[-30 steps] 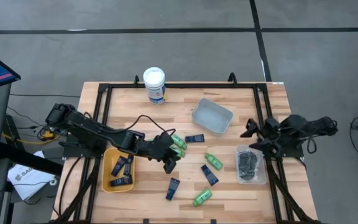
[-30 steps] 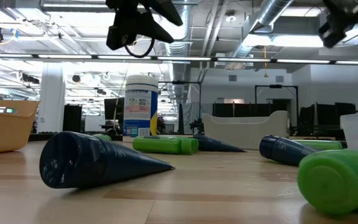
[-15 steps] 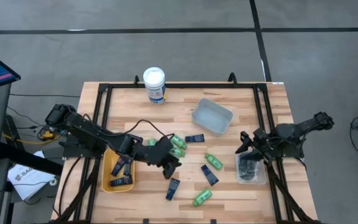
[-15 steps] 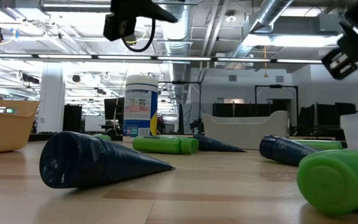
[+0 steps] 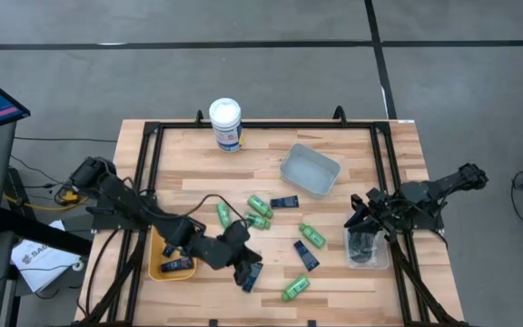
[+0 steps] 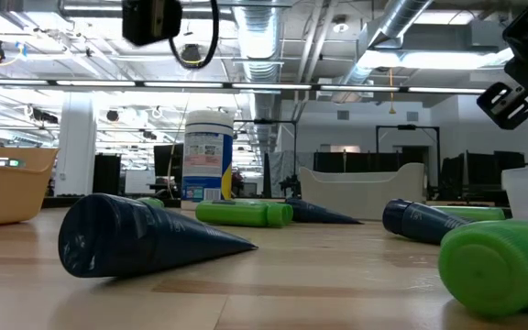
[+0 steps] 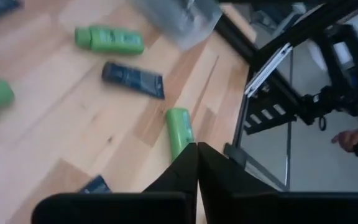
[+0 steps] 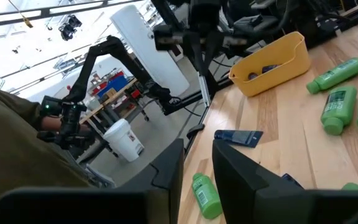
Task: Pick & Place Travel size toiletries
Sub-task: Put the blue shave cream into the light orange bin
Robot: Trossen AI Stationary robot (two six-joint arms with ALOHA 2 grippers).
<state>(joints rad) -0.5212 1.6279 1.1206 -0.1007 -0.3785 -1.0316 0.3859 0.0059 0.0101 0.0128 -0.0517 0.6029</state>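
Note:
Green bottles (image 5: 258,220), navy tubes (image 5: 305,254) and one more green bottle (image 5: 295,288) lie flat on the wooden table. My left gripper (image 5: 241,269) is shut and empty, high above a navy tube (image 5: 255,272) near the front edge; its closed fingertips show in the left wrist view (image 7: 196,155). My right gripper (image 5: 354,211) is open and empty, hovering at the far edge of a clear bin (image 5: 379,259) that holds a dark bundle in clear plastic. Its gap shows in the right wrist view (image 8: 197,165).
A yellow bin (image 5: 155,254) with navy tubes stands at the left front. An empty clear bin (image 5: 310,170) and a tall white canister (image 5: 226,124) stand at the back. A person's hand (image 7: 353,137) and sleeve (image 8: 17,143) show beyond the table.
My left gripper has gone from the green bottles at the table's middle toward the near edge, ending over the navy tube. My right gripper has gone down and toward the near edge, to the clear bin with the dark bundle.

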